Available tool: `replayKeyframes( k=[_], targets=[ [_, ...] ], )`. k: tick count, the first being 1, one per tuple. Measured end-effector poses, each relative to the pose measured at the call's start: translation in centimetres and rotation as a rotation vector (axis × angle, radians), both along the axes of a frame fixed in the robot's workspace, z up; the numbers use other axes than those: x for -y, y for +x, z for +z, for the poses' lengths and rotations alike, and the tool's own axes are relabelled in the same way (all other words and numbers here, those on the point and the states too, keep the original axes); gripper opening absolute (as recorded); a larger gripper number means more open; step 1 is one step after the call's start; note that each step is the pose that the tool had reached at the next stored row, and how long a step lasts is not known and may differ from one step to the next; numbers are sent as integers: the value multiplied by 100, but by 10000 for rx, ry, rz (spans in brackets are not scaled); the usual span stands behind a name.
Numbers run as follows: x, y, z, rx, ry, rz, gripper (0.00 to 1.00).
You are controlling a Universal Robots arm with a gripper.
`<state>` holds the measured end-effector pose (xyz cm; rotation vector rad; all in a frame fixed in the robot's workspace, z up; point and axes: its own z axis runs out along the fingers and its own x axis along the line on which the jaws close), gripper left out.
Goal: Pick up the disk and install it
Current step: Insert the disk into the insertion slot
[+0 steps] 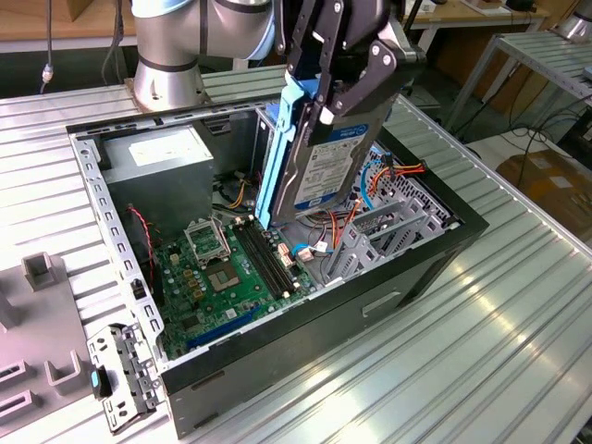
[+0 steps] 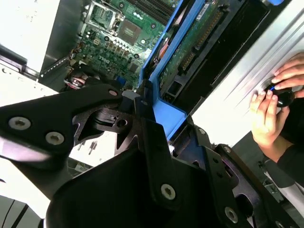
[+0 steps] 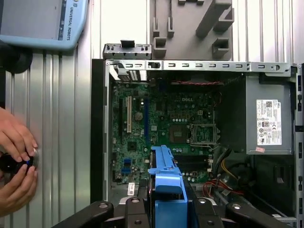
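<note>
Shows the disk on edge, label toward the exterior view's right, hanging over the open computer case, above the motherboard and beside the grey drive cage. Grips its upper end with jaws closed across the blue rails. Seems to call for keeping the rails square to the cage and clear of the orange cables. Hides the seating slot behind the disk; obscures the exact contact behind black linkage in both wrist views.
</note>
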<state>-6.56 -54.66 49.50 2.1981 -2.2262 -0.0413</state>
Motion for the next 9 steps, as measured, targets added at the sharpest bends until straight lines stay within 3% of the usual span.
replayKeyframes(
  k=[3,5,7,9],
  targets=[
    [60,48,-11,-1,-33,-2,37],
    [71,111,-15,-1,-37,0,37],
    [76,200,-20,-1,-39,-2,37],
    [80,342,-27,-1,-40,0,37]
  ],
)
